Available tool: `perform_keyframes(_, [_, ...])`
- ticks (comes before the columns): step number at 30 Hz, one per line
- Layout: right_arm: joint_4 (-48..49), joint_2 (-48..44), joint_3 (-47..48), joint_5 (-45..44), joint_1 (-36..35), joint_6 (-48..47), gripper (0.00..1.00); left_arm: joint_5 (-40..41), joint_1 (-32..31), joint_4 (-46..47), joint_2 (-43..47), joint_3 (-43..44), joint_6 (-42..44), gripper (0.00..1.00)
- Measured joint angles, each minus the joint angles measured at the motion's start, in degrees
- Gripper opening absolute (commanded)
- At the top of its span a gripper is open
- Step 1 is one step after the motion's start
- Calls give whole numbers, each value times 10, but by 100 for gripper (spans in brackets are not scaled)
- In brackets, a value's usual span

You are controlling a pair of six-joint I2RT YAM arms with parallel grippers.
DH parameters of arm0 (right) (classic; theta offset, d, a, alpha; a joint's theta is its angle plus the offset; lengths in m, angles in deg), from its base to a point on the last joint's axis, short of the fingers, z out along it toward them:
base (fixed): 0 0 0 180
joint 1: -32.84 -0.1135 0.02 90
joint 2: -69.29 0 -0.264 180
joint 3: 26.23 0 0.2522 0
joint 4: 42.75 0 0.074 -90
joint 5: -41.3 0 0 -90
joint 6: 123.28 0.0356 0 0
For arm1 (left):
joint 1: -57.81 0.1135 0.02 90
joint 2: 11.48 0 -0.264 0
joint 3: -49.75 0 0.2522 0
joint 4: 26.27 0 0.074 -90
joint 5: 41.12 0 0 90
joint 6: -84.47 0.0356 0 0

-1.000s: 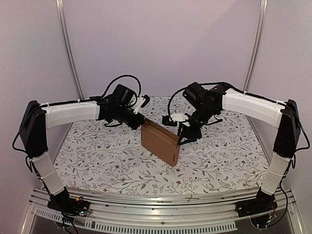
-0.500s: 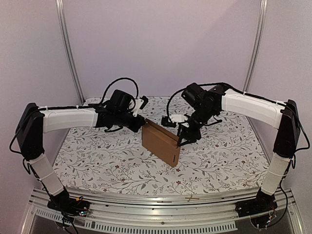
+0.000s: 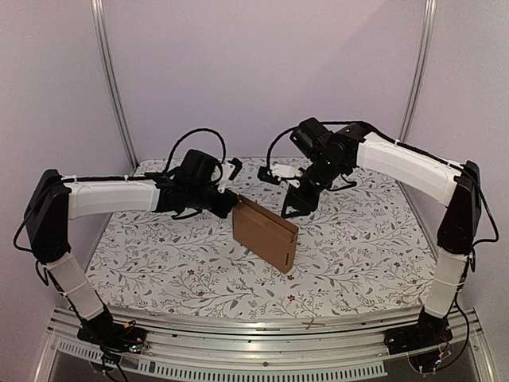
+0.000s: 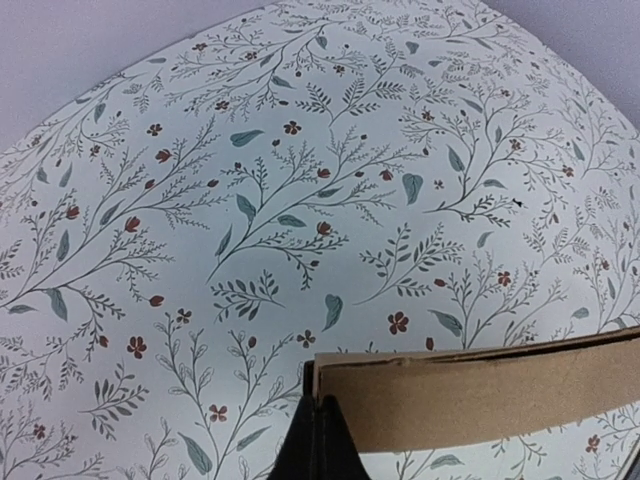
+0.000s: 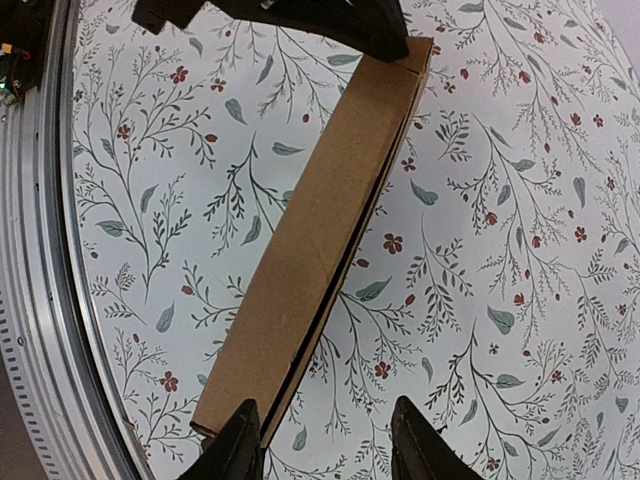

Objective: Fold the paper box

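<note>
ok so the paper box (image 3: 265, 233) is a thin, flat, brown cardboard thing. It's up on edge and tilted over the middle of the floral-print table (image 3: 374, 263), far corner high and near corner low. Can't tell if the low corner touches the table or hangs just above it. In the right wrist cam you see it edge-on, and there's a dark slit (image 5: 333, 270) running down one long side, so imo that side isn't fully tucked shut yet.

handling: prob v light. Panels look fairly stiff but it'll give at the creases, and plain card is kinda slick + dents easy. Held by one corner it'll want to swing/twist, so no hard shoves. Best spots to grab imo are near a corner or along a long edge where the layers stack. Not mid-panel, that'd just bow it.

left gripper (image 3: 231, 203) is pinched tight on the high far corner w/ the card sandwiched between its fingers, v clear in the left wrist cam. right gripper (image 3: 293, 207) sits up beside the top edge, near but not touching, fingers spread w/ nothing between them.

If the slit needs closing, I'd bring the right one onto that long edge, away from the left's corner, and squeeze gently.
</note>
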Motion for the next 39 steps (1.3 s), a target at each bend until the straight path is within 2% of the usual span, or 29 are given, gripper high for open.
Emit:
perform_keyframes(4, [0, 28, 0, -10, 0, 16, 36, 11, -7, 3, 5, -7, -8, 0])
perform_keyframes(12, [-1, 36, 0, -10, 0, 26, 17, 32, -17, 4, 6, -9, -22, 0])
perform_keyframes(23, [-4, 36, 0, -15, -10, 21, 0, 64, -30, 4, 7, -9, -47, 0])
perform_keyframes(27, [-2, 36, 0, -31, -11, 19, 0, 75, -35, 4, 8, -11, -60, 0])
perform_keyframes(32, [3, 36, -2, -47, -11, 7, 0, 88, -43, -3, 22, -22, -72, 6])
perform_keyframes(39, [14, 36, -3, -52, -11, -5, 0, 73, -62, -18, 81, -62, -83, 20])
